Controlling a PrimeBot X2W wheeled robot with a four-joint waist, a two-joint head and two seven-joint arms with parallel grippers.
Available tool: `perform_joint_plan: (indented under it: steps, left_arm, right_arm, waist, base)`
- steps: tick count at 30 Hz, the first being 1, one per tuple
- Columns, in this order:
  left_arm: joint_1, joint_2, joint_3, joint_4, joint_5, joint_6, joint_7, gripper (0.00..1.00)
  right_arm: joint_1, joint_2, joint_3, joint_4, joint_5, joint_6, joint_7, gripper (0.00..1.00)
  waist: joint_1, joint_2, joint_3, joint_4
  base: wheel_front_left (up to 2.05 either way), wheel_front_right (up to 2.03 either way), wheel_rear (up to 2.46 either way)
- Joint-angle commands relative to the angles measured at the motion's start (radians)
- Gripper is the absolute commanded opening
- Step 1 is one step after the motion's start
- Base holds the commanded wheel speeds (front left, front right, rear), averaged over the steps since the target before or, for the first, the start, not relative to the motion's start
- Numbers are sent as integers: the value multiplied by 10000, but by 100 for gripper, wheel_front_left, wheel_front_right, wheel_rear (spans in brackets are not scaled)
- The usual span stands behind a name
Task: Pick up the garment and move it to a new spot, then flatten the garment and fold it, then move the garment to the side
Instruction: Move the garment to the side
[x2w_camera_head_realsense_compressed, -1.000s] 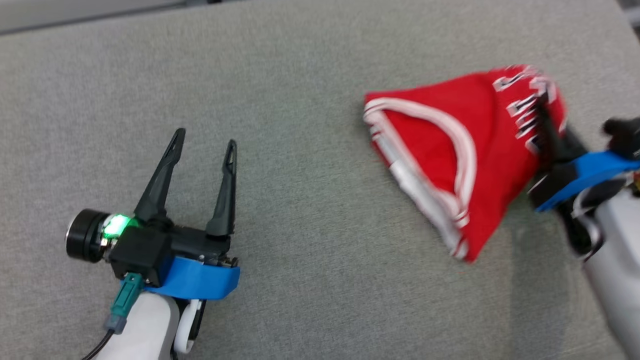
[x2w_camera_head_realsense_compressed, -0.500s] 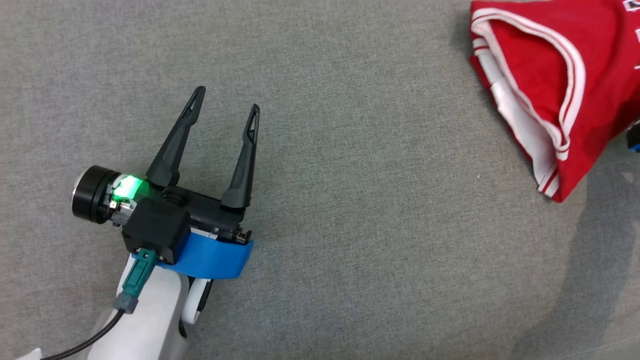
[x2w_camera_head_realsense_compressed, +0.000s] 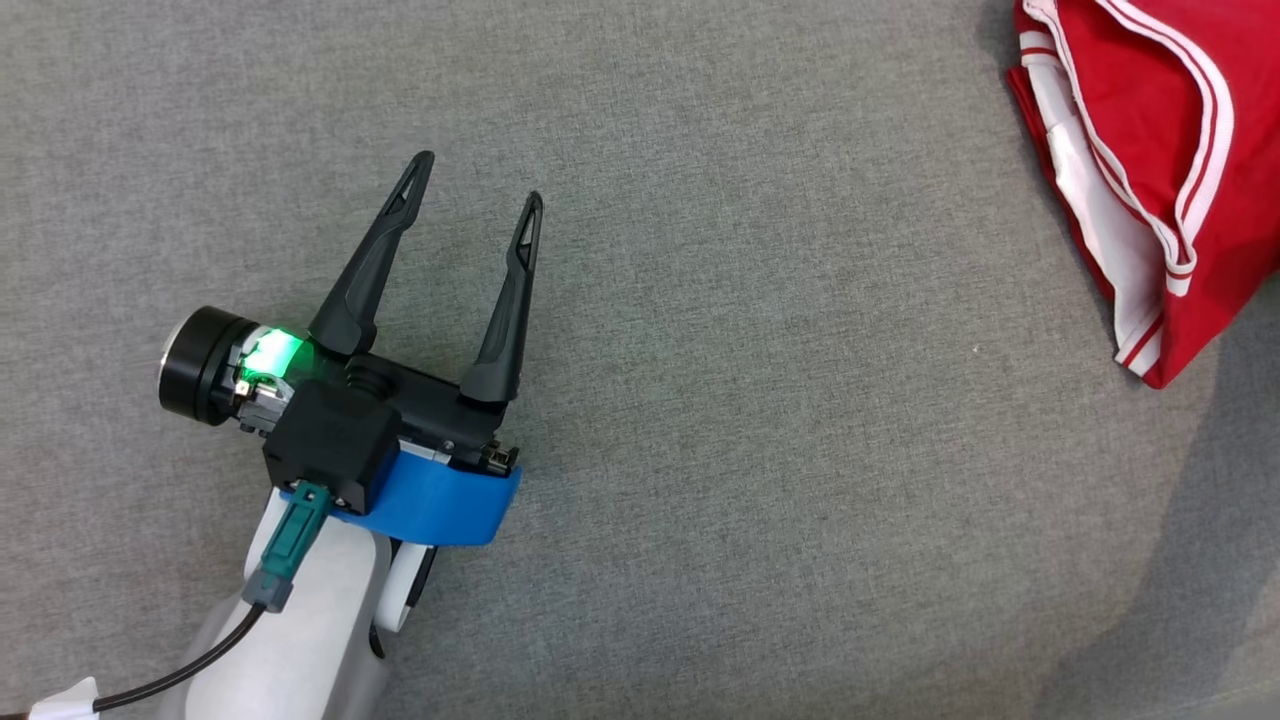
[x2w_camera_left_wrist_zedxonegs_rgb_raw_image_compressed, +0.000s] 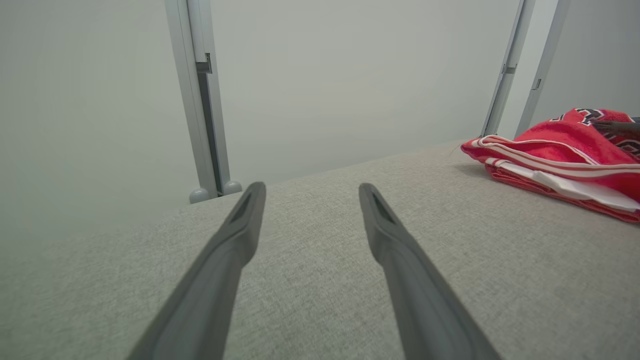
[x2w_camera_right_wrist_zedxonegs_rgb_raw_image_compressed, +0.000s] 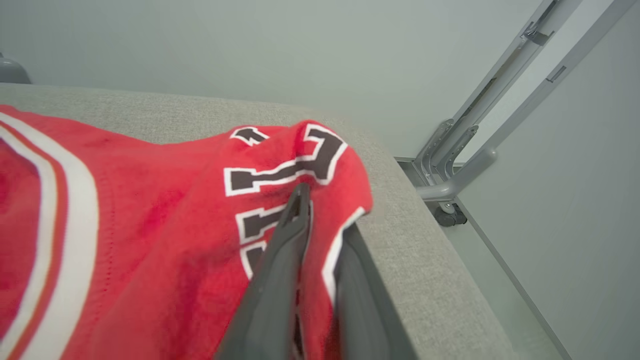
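Red white-trimmed jersey garment (x2w_camera_head_realsense_compressed: 1130, 80) bunched at far right of grey fabric tabletop (x2w_camera_head_realsense_compressed: 750, 420), right gripper (x2w_camera_right_wrist_zedxonegs_rgb_raw_image_compressed: 325, 207) pinching its lettered fold (near the table edge), left gripper (x2w_camera_head_realsense_compressed: 480, 178) spread, well apart, grey metal uprights (x2w_camera_left_wrist_zedxonegs_rgb_raw_image_compressed: 205, 100) behind.

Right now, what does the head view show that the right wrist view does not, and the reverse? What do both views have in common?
Head view alone: the left hand, open, holding nothing, well apart from the red jersey, with a green light at its base.
Right wrist view alone: the right hand shut on a fold of the jersey, black lettering with white edges, and a grey metal frame beyond the surface edge.
Both: the jersey with its white-striped trim, lying on the grey fabric surface.
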Motion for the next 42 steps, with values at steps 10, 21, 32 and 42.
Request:
perform_joint_plan:
  steps: [10,21,32,42]
  left_arm:
    - [455,-154,40,493,-277,93,-79,100]
    - [1975,-245,300,1036,-743,442,-86,100]
    - [3185,-171,954,1570,-1306,890,-82,100]
    - [4232,59,1198,1965,-1576,1037,-75,100]
  right_arm:
    - [1842,738,-1292,-1414,-1216,0,-60,100]
    - [5552,2877,-1092,-5168,-1172,2,-59,100]
    - [7747,3925,-31,-7063,-839,2,381,100]
    - [8887,4104,89,-7728,-775,2,1042,100]
  waist:
    - [-1,-1,-1121,101]
    - [-1,-1,-3104,191]
    - [-1,-1,-4688,1165]
    - [-1,-1,-5655,1706]
  base:
    - [0,0,0]
    - [0,0,0]
    - [0,0,0]
    - [0,0,0]
